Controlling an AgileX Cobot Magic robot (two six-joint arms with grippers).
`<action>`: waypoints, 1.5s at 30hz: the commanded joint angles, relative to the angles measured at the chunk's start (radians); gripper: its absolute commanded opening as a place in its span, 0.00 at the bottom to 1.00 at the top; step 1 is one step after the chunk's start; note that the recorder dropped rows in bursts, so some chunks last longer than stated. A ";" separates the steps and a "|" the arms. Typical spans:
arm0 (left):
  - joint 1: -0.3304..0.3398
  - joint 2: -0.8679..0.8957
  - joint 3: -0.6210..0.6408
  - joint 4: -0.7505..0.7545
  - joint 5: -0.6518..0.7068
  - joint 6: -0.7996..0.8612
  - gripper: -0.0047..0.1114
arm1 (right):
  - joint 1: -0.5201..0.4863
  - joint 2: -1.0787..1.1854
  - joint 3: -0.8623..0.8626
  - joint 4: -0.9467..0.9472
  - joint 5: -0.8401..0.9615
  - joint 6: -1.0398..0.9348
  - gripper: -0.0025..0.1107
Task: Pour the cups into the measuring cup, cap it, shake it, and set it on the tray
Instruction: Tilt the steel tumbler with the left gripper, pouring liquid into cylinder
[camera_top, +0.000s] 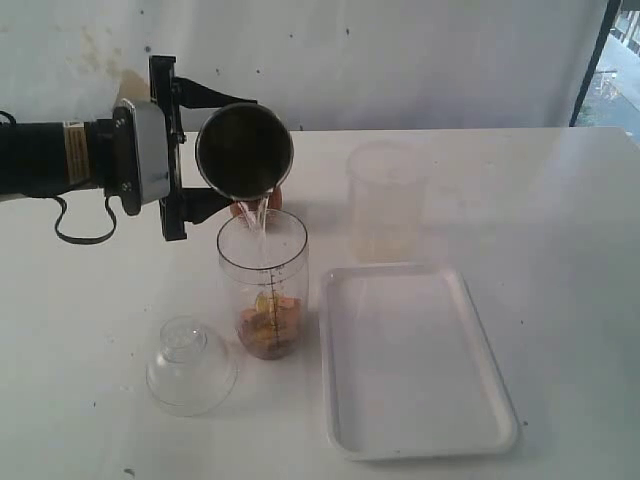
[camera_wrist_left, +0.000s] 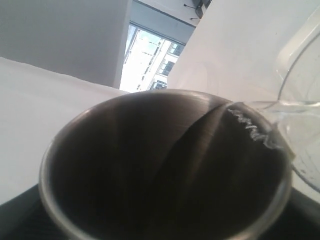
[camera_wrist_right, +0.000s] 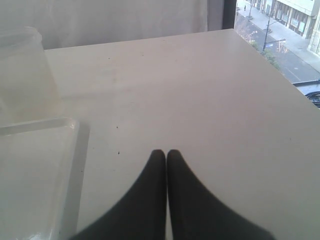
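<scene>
my left gripper (camera_top: 200, 150) is clamped across the steel tumbler (camera_top: 245, 150), one finger on each side of its wall. the tumbler is tipped mouth-forward above the tabletop's left half, and a thin clear stream runs off its lip. steel this smooth is stiff but slippery, so i judge the hold has to sit square across the middle of the wall. the load should lighten as it empties.

the cap (camera_top: 190, 365) lies near the tabletop's front edge, neck up. it looks light, and the small neck seems the natural place to pinch it.

just beside it stands the measuring cup (camera_top: 265, 290), upright under the stream, with orange and brown contents at the bottom. it is tall, thin plastic, likely easy to tip or dent. i would take it around the mid wall, below the rim, with a gentle squeeze.

the tray (camera_top: 410, 360) sits just beside it toward the front right, with nothing on it. a frosted cup (camera_top: 385, 200) stands behind the tray.

my right gripper (camera_wrist_right: 166, 155) has its fingers pressed together on nothing, over bare tabletop near a tray corner.
</scene>
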 joint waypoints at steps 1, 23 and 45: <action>-0.003 -0.020 -0.003 -0.057 -0.046 0.037 0.04 | 0.000 0.000 -0.001 0.000 -0.003 0.000 0.02; -0.003 -0.020 -0.003 -0.058 0.009 0.112 0.04 | 0.000 0.000 -0.001 0.000 -0.003 0.000 0.02; -0.003 -0.020 -0.003 -0.058 0.032 0.032 0.04 | 0.000 0.000 -0.001 0.000 -0.001 0.020 0.02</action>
